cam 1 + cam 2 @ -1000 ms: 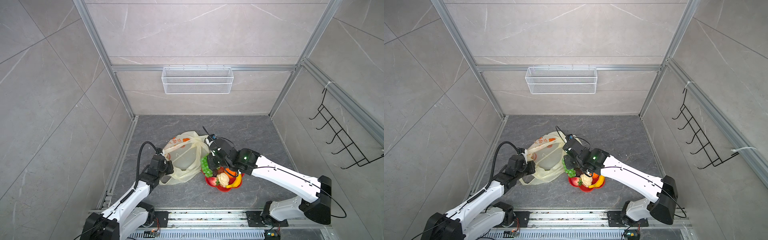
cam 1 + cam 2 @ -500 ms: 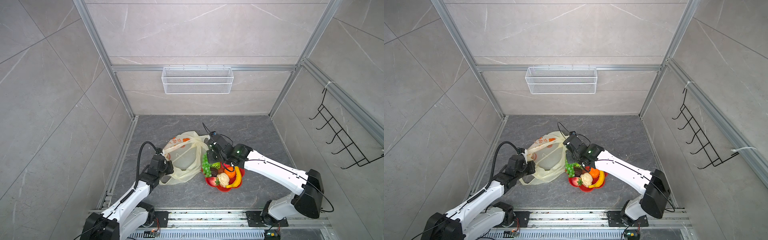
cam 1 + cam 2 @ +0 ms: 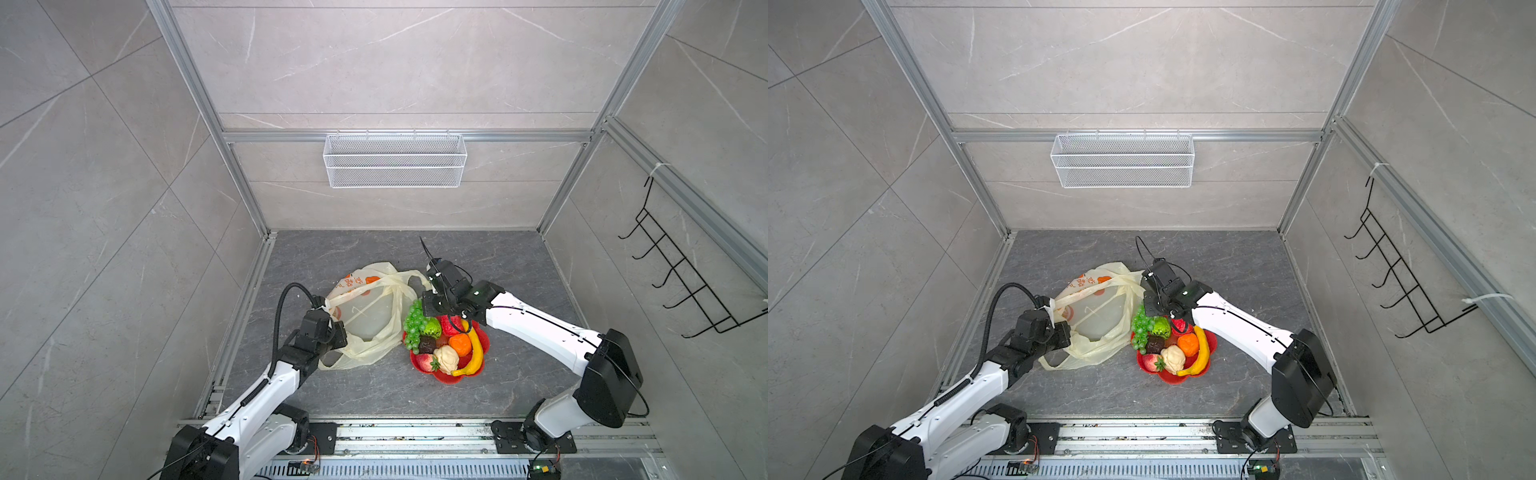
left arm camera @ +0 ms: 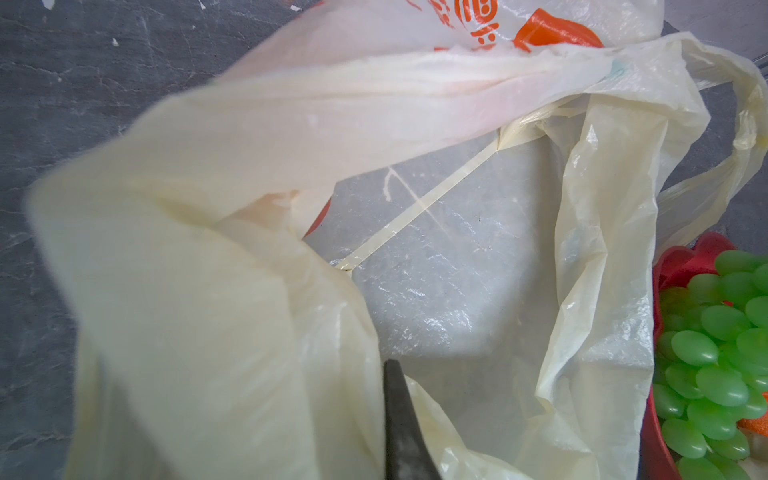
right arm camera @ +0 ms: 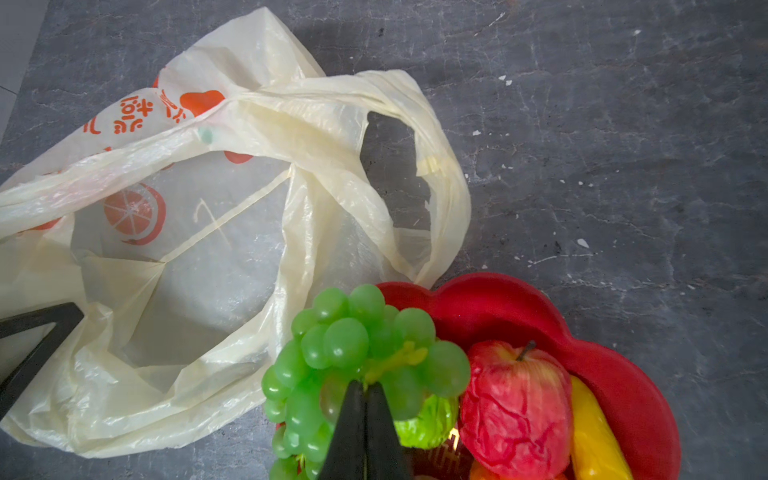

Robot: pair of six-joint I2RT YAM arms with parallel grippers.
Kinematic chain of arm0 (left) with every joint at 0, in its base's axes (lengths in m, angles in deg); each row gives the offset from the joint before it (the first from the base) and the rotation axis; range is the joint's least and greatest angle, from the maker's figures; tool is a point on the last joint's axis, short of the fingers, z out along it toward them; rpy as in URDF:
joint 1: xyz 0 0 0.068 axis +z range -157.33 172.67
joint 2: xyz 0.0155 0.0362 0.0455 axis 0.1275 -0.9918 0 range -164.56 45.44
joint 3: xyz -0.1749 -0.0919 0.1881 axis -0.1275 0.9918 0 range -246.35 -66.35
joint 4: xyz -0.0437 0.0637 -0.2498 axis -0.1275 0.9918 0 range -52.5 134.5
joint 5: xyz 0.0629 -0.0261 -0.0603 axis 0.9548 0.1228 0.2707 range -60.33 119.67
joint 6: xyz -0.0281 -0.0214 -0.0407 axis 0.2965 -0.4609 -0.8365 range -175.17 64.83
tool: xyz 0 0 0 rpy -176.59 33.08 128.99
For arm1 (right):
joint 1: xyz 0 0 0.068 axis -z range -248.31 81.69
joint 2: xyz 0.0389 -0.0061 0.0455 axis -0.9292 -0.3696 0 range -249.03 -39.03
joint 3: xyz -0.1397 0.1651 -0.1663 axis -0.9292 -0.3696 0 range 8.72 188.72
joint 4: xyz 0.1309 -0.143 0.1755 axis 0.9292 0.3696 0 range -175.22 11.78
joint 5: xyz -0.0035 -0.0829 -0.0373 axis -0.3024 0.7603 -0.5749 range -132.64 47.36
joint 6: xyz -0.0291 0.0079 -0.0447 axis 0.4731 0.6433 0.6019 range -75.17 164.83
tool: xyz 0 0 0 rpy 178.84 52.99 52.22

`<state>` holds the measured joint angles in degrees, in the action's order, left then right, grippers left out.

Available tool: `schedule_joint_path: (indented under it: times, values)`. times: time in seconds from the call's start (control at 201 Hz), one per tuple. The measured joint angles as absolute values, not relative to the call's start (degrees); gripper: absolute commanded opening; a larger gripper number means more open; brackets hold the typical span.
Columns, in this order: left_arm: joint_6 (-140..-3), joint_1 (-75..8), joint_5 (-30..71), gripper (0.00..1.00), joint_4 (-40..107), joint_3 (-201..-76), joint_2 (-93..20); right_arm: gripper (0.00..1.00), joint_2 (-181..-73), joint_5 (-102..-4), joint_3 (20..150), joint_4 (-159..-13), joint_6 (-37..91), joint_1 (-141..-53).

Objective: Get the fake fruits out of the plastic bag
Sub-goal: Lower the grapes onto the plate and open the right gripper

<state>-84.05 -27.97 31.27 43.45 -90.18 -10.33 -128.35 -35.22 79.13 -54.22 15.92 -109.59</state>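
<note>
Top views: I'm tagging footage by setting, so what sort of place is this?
Likely a mock tiled room serving as a robot test cell: grey marble-look wall tiles, white wire mesh basket, black wire hook rack.

Large pale grey marble-look tiles (image 3: 395,62) with thin white veins cover the back and side walls, framed by silver aluminium profiles (image 3: 199,95) at the corners and across the back. A white wire mesh basket (image 3: 395,166) hangs from the horizontal profile on the back wall, and a black wire hook rack (image 3: 685,266) sits on the right-hand wall. The counter (image 3: 332,249) is dark grey veined stone, edged in front by a metal rail (image 3: 415,432), under soft, even light.
</note>
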Motion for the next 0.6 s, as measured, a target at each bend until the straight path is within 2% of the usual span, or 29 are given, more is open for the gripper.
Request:
schedule_joint_path:
  times: [0.597]
  values:
    - [-84.05, -27.97, 31.27, 0.0, 43.45, -90.18, -10.76, 0.0, -131.59, -35.31, 72.66, -56.8, 13.49, -105.37]
